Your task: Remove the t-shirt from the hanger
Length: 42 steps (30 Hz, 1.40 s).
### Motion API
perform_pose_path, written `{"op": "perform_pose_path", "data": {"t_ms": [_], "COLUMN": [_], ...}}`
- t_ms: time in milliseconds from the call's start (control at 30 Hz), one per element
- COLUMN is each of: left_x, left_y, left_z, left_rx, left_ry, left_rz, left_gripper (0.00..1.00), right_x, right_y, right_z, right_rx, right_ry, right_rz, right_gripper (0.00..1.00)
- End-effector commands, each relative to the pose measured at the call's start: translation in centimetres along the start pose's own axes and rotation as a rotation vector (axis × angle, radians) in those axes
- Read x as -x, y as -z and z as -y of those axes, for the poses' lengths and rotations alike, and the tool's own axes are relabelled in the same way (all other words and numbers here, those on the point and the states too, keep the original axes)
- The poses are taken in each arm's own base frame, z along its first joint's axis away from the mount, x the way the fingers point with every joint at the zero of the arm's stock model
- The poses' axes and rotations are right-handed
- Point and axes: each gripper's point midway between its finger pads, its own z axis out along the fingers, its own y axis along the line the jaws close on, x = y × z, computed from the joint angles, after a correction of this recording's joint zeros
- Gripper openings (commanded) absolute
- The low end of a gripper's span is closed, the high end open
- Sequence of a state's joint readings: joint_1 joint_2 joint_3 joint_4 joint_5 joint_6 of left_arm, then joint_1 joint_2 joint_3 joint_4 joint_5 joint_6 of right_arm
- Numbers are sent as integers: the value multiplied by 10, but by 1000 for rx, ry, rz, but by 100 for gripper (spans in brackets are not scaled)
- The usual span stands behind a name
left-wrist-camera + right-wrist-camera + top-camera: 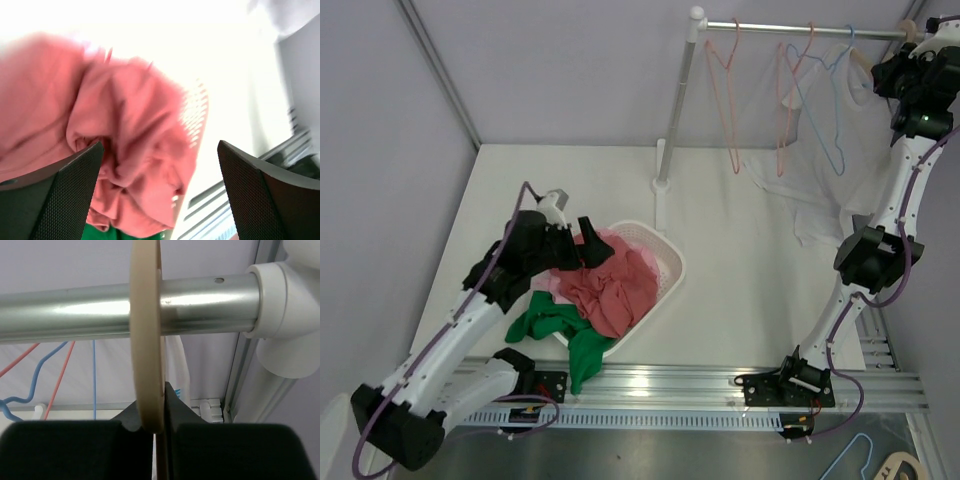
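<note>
In the top view, the t-shirt [815,175] was seen hung on a beige hanger [861,62] at the right end of the rail [770,27]. Its collar was up at the rail and its long axis ran downward and slightly leftward, the hem end lying low toward the table [740,290]; whether the hem touched the table could not be told, white against white. The right gripper [888,72] was raised to the rail, at the hanger's neck. Orange hangers [725,90] and a blue hanger [825,110] were hung farther left on the rail. The left gripper [590,243] was held over the basket [672,262], in which pink cloth [615,290] was heaped, with green cloth [555,325] draped over the near rim. In the left wrist view, the fingers [50,192] were shown spread wide with nothing between them, the pink cloth and the basket's slotted wall lying beyond. In the right wrist view, the hanger's hook was seen edge-on, looped over the rail beside a white end fitting [280,305]. The fingers [177,412] were pressed shut against both faces of the hook just beneath the rail, and a strip of white fabric was visible behind the hook.
</note>
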<state>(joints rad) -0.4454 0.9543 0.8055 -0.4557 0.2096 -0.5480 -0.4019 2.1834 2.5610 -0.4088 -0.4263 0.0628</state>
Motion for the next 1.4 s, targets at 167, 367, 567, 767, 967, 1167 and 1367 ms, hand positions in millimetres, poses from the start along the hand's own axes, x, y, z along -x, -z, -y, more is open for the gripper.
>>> {"op": "perform_pose_path", "data": {"t_ms": [167,367,567,767,967,1167,1367], "left_x": [90,106,119,113,101,89,17], "left_y": [114,145,148,126,100,81,74], "left_z": [62,73,93,136,188,240,313], "left_rx": [-92,-139,-265,-501,-835,-911,-1161], "left_ry": [-200,-295,-371,-392,-416,-512,-702], "left_rz": [370,524,680,582,387,397,257], "left_gripper": [100,99,100,99,100,99,100], "right_x": [38,87,113,96,74,18,-21], "right_y": [7,37,78,108,160,213,264], "right_z": [-16,-42,-73,-79,-56,-34,-32], "right_rx": [29,54,76,14,-218,-404,-564], "right_ry": [27,48,79,39,-33,-182,-327], "right_rz": [97,189,209,127,35,-13,-37], "right_gripper": [0,0,0,0,0,0,0]}}
